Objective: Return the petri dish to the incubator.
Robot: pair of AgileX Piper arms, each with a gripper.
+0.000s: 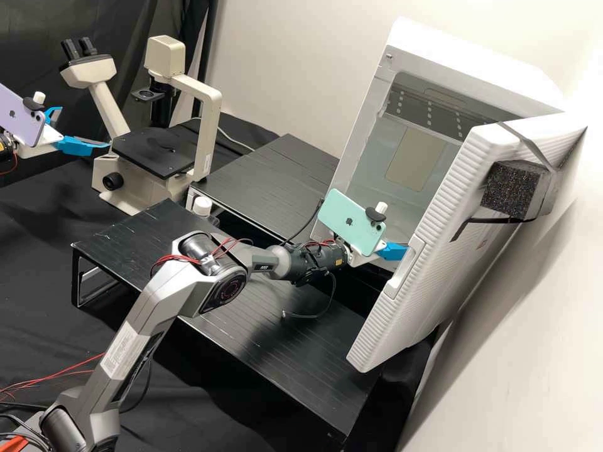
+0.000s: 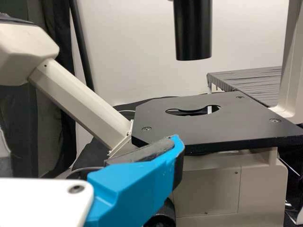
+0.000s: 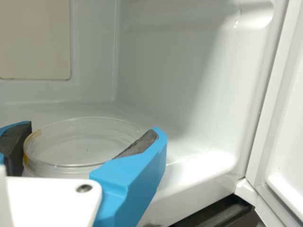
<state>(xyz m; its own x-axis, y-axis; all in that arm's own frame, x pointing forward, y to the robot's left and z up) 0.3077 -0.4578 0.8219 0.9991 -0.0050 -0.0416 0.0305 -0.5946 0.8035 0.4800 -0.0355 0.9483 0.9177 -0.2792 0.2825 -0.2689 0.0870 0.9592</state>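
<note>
The petri dish [image 3: 87, 149] was inside the white incubator [image 3: 189, 61], grasped between the blue fingers of the right gripper [image 1: 394, 251], with an amber mark [image 3: 32, 138] on its rim. Whether its base touched the incubator floor we could not tell. We found writing on several things: a white label [image 1: 120, 351] on the right arm [image 1: 157, 301], lower left of the frame, its print too fine for us; a small yellow label [image 1: 339, 262] near the centre; a logo on the mint phone [image 1: 352, 221], right of centre; and another on the lavender phone [image 1: 19, 116] at the upper left. The open door [image 1: 402, 301], right of centre, hid the right gripper's fingertips from us in the high view. The frame's left edge cut off the arm behind the left gripper [image 1: 85, 126], whose fingers were released and spread beside the microscope [image 1: 204, 125], upper left. Near the centre, we made out a white-capped bottle [image 1: 202, 207], its lower part hidden behind the near black table top. A black strap crossed a dark foam block [image 1: 512, 188] on the door.
</note>
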